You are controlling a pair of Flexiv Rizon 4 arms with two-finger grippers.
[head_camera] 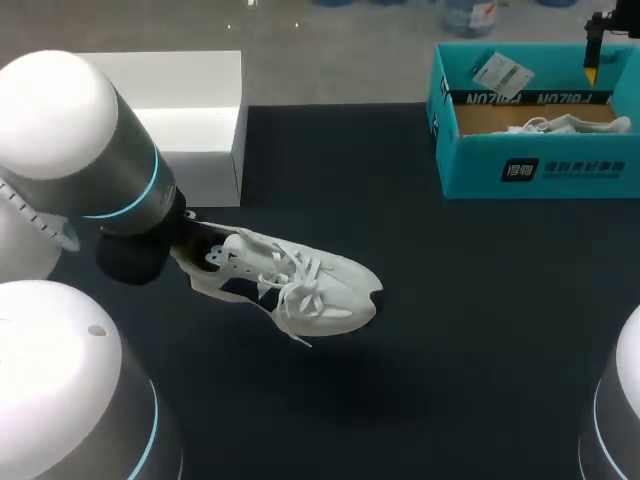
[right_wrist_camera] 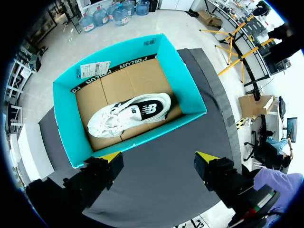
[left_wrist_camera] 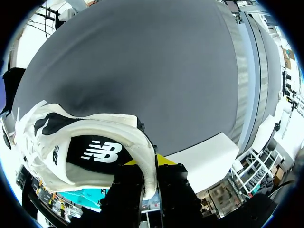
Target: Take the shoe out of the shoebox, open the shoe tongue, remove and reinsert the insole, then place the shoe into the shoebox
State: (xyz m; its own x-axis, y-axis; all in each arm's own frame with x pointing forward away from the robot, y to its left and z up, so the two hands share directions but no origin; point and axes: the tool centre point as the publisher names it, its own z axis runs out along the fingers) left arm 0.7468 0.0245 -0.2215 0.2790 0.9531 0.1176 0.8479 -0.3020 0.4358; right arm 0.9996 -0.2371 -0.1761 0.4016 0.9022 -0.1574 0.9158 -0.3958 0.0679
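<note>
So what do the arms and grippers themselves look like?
The left arm and right arm both have rounded white joint caps on grey metallic links, each edged by a glowing cyan ring. The left gripper and right gripper are blocky and black, with two fingers ending in bright yellow tips.

I note a white box (head_camera: 190,120) standing on the dark table mat (head_camera: 450,340), near my left claw (left_wrist_camera: 149,166), off to one side and not touching it. The mat extends ahead of that claw and beneath my right claw (right_wrist_camera: 159,159).
</note>
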